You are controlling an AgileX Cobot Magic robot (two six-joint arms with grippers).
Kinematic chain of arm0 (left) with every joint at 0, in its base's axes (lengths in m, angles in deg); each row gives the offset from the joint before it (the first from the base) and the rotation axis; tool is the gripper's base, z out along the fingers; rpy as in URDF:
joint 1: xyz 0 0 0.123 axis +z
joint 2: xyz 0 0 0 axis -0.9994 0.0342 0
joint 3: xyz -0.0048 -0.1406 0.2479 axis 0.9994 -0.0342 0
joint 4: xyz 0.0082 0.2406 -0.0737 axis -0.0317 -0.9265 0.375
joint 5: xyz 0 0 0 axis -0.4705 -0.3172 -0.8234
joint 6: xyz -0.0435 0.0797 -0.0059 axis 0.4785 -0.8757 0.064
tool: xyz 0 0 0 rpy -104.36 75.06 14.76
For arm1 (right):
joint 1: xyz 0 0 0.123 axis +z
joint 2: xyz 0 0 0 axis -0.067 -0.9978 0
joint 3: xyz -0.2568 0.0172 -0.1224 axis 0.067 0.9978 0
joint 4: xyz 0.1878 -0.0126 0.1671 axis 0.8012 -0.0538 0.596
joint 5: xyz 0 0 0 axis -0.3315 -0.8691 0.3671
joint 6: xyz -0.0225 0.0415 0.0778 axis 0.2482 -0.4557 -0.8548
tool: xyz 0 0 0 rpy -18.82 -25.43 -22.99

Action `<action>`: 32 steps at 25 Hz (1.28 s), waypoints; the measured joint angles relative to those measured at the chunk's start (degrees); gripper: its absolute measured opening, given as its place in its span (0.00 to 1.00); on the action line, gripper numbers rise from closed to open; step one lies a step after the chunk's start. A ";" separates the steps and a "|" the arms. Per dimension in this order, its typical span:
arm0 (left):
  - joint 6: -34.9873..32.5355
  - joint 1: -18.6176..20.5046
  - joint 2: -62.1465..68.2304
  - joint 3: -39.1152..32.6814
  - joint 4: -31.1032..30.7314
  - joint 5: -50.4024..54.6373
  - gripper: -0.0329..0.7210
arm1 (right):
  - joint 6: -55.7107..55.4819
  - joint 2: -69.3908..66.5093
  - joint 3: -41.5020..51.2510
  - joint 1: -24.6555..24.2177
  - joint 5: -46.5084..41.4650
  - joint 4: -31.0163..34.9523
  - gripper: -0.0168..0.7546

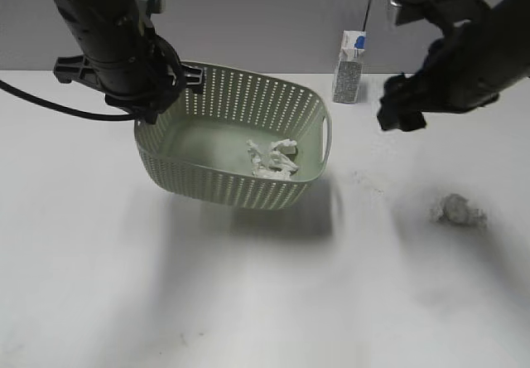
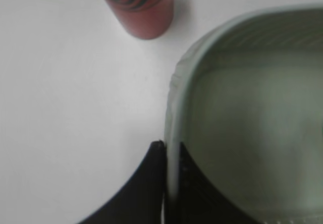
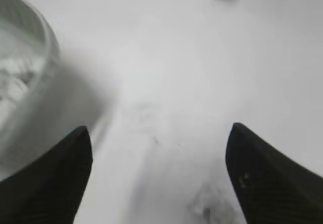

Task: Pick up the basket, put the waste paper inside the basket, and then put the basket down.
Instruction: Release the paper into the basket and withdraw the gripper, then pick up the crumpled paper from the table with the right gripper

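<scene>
Your left claw [image 2: 169, 156] pinches the basket [image 1: 236, 140] rim, holding it aloft with paper wads [image 1: 272, 157] inside. Your right claw [image 3: 159, 178] hangs spread and empty; another wad [image 1: 458, 210] sits on the table [image 1: 248, 302], and the basket is not yet set down.

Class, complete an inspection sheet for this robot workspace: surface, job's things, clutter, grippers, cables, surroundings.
Surface: white table, shadowed.
Job's things: basket lifted and tilted, paper wads inside; one waste paper wad on the table.
Clutter: white-and-blue carton upright; red can.
Grippers: left gripper shut on the basket rim; right gripper open, empty.
Cables: black cable by the left arm.
Surroundings: grey wall.
</scene>
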State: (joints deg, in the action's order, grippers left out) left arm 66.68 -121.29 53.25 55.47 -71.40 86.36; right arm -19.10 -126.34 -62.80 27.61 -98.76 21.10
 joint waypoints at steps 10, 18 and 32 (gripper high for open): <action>0.00 0.00 0.00 0.00 0.18 -0.04 0.04 | 20.29 -7.98 -0.18 -15.00 -12.18 13.83 0.80; 0.00 0.00 0.00 0.00 0.22 -0.27 0.04 | 20.21 -18.19 -0.18 -15.00 -12.78 11.45 0.79; 0.00 0.00 0.00 0.00 0.22 -0.29 0.04 | 17.82 -18.34 -0.18 -15.00 -10.34 11.39 0.10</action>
State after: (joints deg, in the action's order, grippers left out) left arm 66.68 -121.29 53.25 55.47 -71.17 86.07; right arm -1.28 -144.68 -62.98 12.61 -109.10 32.48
